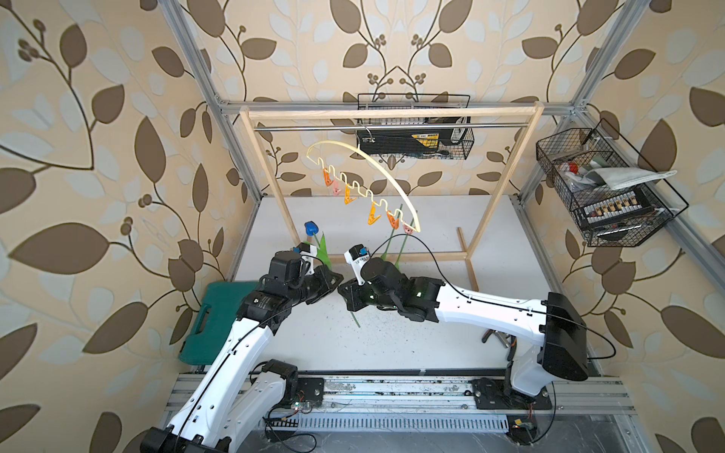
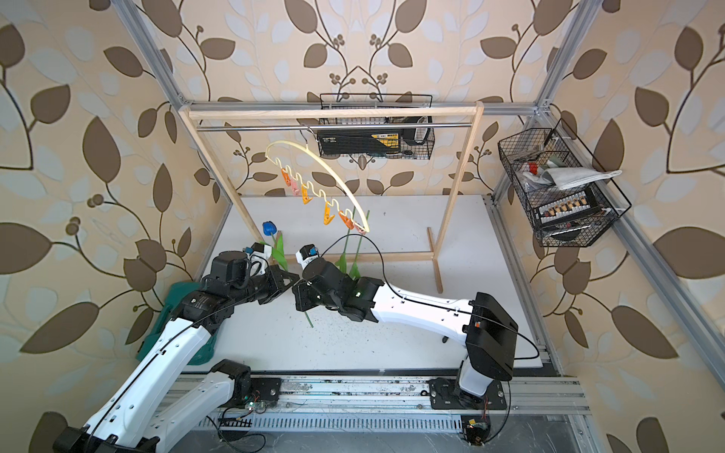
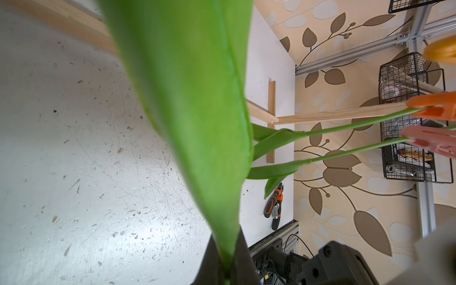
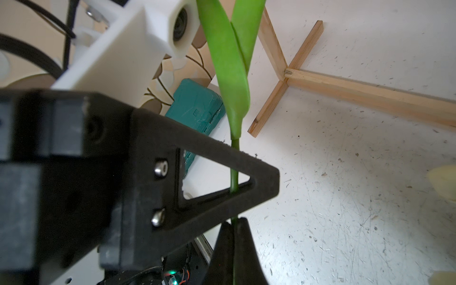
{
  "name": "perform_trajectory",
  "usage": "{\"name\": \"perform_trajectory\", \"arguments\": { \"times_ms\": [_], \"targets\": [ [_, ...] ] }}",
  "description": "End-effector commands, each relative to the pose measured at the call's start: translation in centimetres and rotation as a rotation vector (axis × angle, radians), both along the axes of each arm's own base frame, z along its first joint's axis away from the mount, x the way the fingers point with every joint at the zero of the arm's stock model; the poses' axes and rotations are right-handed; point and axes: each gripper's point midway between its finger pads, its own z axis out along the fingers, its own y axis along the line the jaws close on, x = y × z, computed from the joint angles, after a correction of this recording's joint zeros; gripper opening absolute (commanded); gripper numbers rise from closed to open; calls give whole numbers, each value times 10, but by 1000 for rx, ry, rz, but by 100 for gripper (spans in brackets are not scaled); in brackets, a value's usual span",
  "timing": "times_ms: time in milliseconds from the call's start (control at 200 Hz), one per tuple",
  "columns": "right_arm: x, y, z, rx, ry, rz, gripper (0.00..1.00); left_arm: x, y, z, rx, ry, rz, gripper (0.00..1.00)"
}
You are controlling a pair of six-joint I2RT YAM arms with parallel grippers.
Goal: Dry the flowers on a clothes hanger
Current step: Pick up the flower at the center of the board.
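The cream clothes hanger (image 1: pixel 386 169) (image 2: pixel 338 169) hangs tilted from the rack's metal rod. Two green flower stems (image 3: pixel 357 124) (image 3: pixel 357 151) hang from its low end, pinched by an orange clip (image 3: pixel 434 108) and a pink clip (image 3: pixel 431 144). Their cream heads (image 4: pixel 441 182) show only at the edge of the right wrist view. The blue flower (image 1: pixel 311 227) (image 2: pixel 268 228) stands upright with both grippers on it. My left gripper (image 1: pixel 333 280) (image 3: pixel 228 274) is shut on the base of its leaf. My right gripper (image 1: pixel 345 292) (image 4: pixel 234 223) is shut on its stem just below. The stem end (image 1: pixel 355 319) pokes out underneath.
The wooden-framed rack (image 1: pixel 392 113) stands on the white table, its foot (image 1: pixel 467 255) at the right. A green case (image 1: pixel 214 317) lies by the left arm. Orange-handled pliers (image 3: pixel 274 209) rest near the table's right edge. Wire baskets (image 1: pixel 416 129) (image 1: pixel 604 188) hang on the walls.
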Motion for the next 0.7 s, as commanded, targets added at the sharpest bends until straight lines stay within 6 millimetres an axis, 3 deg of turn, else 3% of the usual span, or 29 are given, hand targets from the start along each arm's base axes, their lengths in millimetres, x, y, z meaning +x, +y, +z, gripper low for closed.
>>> {"name": "perform_trajectory", "arguments": {
  "times_ms": [0, 80, 250, 460, 580, 695],
  "targets": [
    [-7, 4, 17, 41, -8, 40, 12, 1, 2, 9, 19, -12, 11, 0],
    [-12, -1, 18, 39, -9, 54, 25, -1, 5, 9, 36, -7, 18, 0],
    [-28, -28, 22, 1, -39, 102, 36, -9, 9, 16, 73, 30, 5, 0],
    [-58, -73, 20, -87, -224, 277, 38, -27, -1, 36, 66, 155, -89, 0],
    [-80, -82, 35, -31, -308, 381, 37, -41, -13, 49, -22, 220, -139, 0],
    [-95, -90, 52, 40, -418, 424, 37, -54, -30, 74, -182, 245, -205, 0]
  ]
}}
